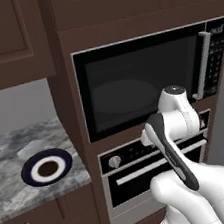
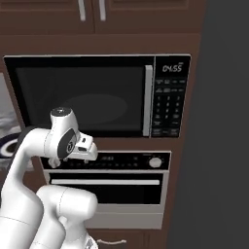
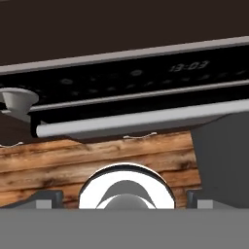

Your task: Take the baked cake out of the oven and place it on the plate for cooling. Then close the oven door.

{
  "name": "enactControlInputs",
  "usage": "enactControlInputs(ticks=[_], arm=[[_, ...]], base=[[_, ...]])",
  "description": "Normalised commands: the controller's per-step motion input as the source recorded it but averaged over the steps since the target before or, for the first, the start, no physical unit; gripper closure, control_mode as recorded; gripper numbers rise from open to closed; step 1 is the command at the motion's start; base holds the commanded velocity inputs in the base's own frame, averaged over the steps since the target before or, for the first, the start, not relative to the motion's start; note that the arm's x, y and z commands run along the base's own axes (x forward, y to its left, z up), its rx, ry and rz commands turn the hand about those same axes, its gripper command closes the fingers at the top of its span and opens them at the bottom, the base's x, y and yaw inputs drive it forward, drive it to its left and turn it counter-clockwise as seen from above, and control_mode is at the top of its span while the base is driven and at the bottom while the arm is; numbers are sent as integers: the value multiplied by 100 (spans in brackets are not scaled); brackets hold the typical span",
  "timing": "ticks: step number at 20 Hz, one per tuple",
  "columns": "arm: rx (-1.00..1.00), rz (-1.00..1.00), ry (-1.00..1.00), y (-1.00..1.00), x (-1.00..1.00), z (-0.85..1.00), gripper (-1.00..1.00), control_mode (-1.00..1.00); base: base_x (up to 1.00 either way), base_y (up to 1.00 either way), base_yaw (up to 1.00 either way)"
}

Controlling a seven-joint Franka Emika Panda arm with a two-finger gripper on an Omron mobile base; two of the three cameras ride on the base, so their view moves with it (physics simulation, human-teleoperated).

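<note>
Before the shut oven door (image 2: 104, 187), tool (image 3: 124, 197) spread wide, plate (image 1: 46, 167) on counter (image 1: 25, 197)

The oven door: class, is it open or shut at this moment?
Shut. The oven door stands upright, flush with the oven front, its bar handle lying horizontal below the control panel.

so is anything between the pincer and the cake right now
Not the oven door: it is shut, its bar handle across the front, and the cake is on the plate on the counter to the left. The open pincer faces the handle with nothing between them.
</note>
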Motion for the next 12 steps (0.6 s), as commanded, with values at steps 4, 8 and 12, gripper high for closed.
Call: enactControlInputs(ticks=[4,8,12], arm=[[0,0,0,0,0,0,-100,100],[0,0,0,0,0,0,-100,100],[0,0,0,0,0,0,-100,100]], base=[[-40,39,-29],[-46,33,-28],[-45,30,-28]])
